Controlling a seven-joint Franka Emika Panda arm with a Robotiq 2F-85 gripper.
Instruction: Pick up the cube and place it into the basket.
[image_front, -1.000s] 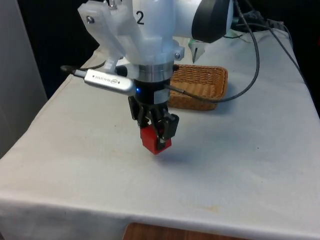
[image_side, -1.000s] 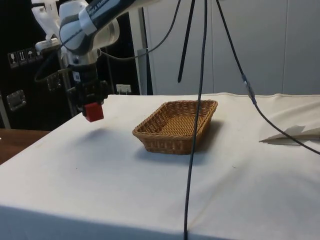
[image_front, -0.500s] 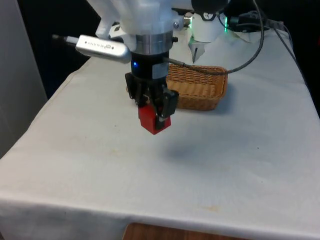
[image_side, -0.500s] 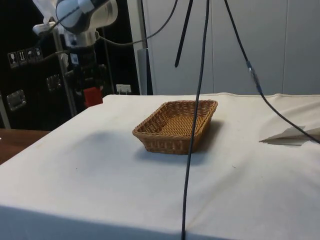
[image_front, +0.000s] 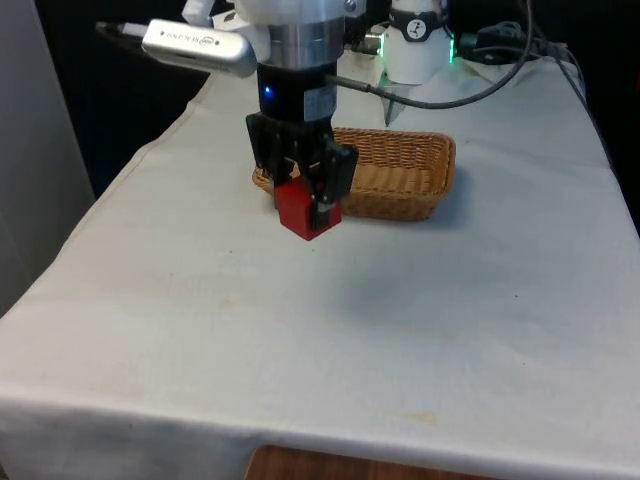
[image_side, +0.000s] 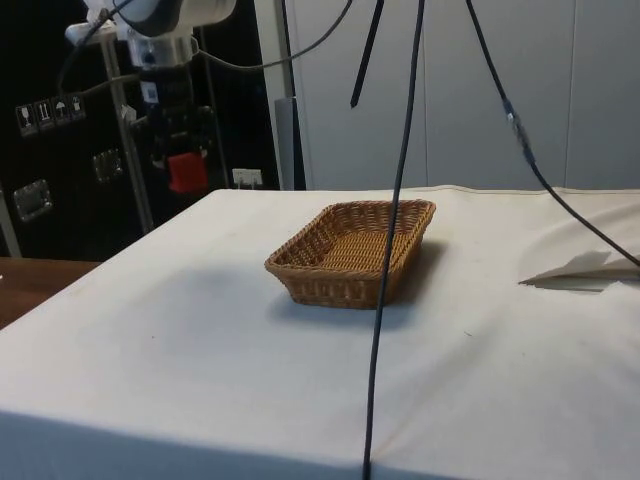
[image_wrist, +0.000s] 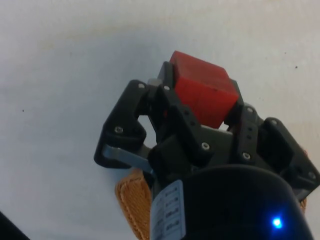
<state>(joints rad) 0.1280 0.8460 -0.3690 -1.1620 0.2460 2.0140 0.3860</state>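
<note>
Front view first: I see the black two-finger gripper (image_front: 303, 205) hanging in the air above the white tablecloth (image_front: 420, 330), clamped on the small red cube (image_front: 303, 213), which sits between its fingers with its lower corner poking out below them. From this camera the cube is in front of the near left corner of the shallow rectangular woven wicker basket (image_front: 400, 170), overlapping the basket's rim in the picture, though I cannot tell from here whether it is over the basket or short of it. In the side view I read it more clearly: the gripper (image_side: 183, 172) holds the cube (image_side: 187, 171) well above the cloth (image_side: 200, 380) and apart from the basket (image_side: 350, 250), out past the basket's end near the table's edge, with a soft shadow on the cloth beneath. In the wrist view the fingers (image_wrist: 170, 95) press against opposite faces of the cube (image_wrist: 202, 92), which is turned slightly askew in the grip, and a bit of the basket's woven rim (image_wrist: 132, 202) shows beside the gripper body. A dark cable (image_side: 395, 240) hangs across the side view in front of the basket
</note>
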